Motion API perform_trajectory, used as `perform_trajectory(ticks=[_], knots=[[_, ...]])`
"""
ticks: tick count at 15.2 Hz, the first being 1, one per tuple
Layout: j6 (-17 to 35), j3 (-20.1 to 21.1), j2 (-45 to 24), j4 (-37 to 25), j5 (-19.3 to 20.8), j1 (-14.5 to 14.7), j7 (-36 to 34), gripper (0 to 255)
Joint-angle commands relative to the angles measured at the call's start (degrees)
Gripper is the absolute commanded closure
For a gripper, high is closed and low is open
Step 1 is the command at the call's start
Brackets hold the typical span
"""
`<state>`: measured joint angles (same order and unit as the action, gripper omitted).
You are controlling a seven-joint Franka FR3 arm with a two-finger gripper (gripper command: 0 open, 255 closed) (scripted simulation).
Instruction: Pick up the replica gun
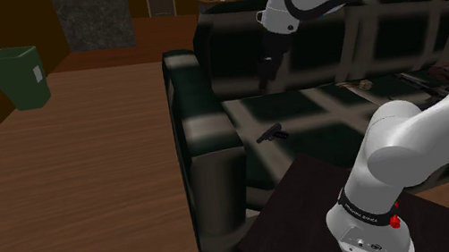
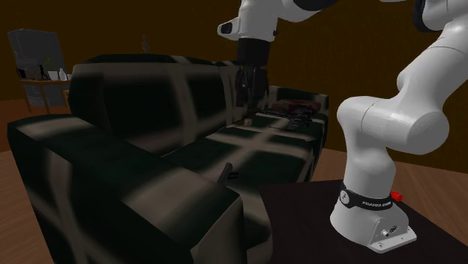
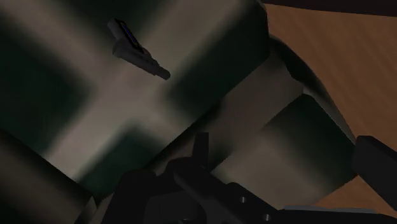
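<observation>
Dark checked upholstery crossed by pale bands covers a wide sofa (image 1: 201, 133) in the shoulder view. It stands on a brown wooden plank floor (image 1: 71, 205). The small black replica gun (image 1: 272, 133) lies flat on the seat cushion, towards the armrest at the view's left end. The all-black gripper (image 1: 269, 71) hangs in front of the backrest, higher than the gun and clear of it. Whether its pincer stands apart or together cannot be told. A green box-shaped bin (image 1: 17, 76) stands on the floor well off to the view's left. The dark square stand (image 1: 294, 219) sits just beside the sofa's front.

In the second exterior view the sofa (image 2: 135, 97) is seen from its armrest end. The gun (image 2: 227, 173) shows as a small dark shape on the seat, just behind the near armrest. The gripper (image 2: 250, 91) points down over the seat farther along, apart from the gun, and again its opening cannot be made out. The white arm (image 2: 371, 150) rises from the stand (image 2: 300, 225).

In the wrist view the gun (image 3: 137, 49) rests on a pale band of the cushion (image 3: 76, 114) with nothing touching it. Beyond the rounded armrest is the wooden floor (image 3: 331, 44).
</observation>
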<state>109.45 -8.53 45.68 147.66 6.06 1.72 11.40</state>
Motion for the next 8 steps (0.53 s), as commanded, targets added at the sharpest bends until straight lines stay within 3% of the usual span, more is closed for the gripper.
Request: perform_trajectory(ticks=[1, 8], knots=[[3.09, -3.14, -0.49, 2.64, 1.52, -0.10, 4.97, 0], [14.42, -14.31, -8.11, 7.14, 5.83, 0.51, 21.29, 0]])
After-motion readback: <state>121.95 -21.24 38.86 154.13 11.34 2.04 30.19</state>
